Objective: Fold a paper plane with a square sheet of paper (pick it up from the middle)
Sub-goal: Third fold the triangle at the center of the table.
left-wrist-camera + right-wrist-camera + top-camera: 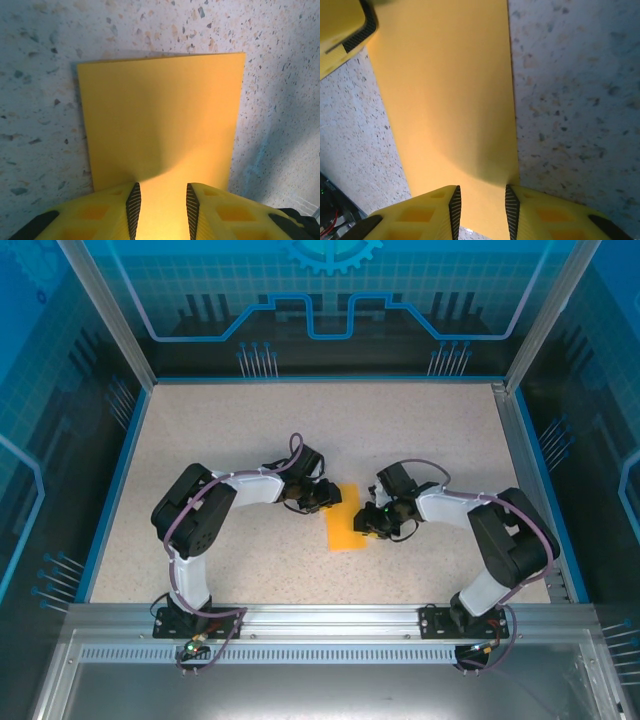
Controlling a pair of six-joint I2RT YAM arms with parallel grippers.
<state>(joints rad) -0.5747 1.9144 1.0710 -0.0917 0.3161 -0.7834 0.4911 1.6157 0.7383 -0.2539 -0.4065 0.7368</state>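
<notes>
Speckled pale surface (pixel 250 430) stretches under both my arms, boxed in by blue translucent walls (pixel 330 300) with a metal rail (pixel 320 618) at my base side. Between my two grippers lies the square sheet of paper (pixel 346 520), showing as a narrow orange-yellow rectangle flat on the surface, slightly tilted.

My left gripper (pixel 322 495) comes at the sheet's far end from the left side. Through the left wrist camera, my left gripper (pixel 162 200) has its jaws part-way apart, and the sheet (pixel 160 115) fills the gap between them and runs straight ahead of the fingertips to a clean edge. A soft shadowed bulge sits in the paper just ahead of the tips.

My right gripper (pixel 372 522) meets the sheet's right edge. Through the right wrist camera, my right gripper (pixel 482 202) also stands part-way apart, with the sheet (pixel 445 90) between the fingers and reaching ahead and to the left. One yellow finger of the left gripper (pixel 345 30) rests at the far left corner of the paper.

Neither gripper is clamped shut on the sheet; whether the fingertips press down on it, I cannot tell.
</notes>
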